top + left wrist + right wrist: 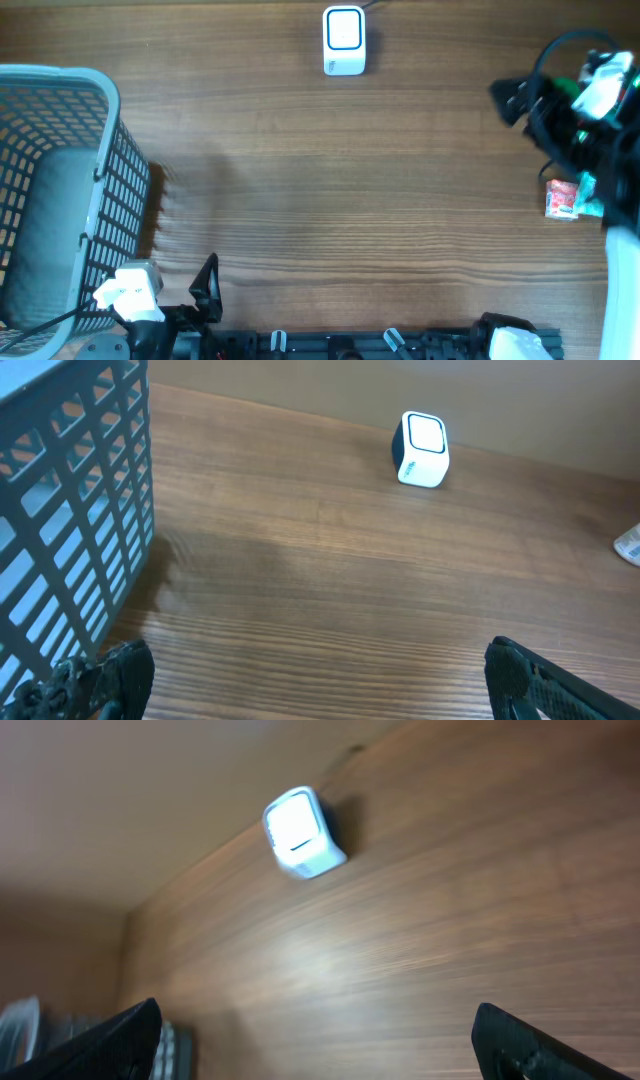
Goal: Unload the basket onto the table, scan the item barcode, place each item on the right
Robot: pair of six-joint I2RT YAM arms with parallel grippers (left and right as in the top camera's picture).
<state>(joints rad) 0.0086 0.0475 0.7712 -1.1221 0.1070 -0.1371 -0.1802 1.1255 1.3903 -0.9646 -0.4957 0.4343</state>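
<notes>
The grey mesh basket (60,190) stood at the counter's (350,200) left edge, cut off by the frame, only its floor showing inside. The red-and-white packet (562,198) lay far right beside my right arm, half hidden, its long axis unclear. The white scanner (344,40) sat at the far edge, window up. My left tool (318,660) and right tool (315,1030) both gaped wide.

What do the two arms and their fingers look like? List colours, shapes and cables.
The left arm is black, with a white boxy housing at the wrist. The left fingers are matte black and tapered. The right arm is also black, with a white wrist block and a looping black cable. The right fingers are black wedges.
</notes>
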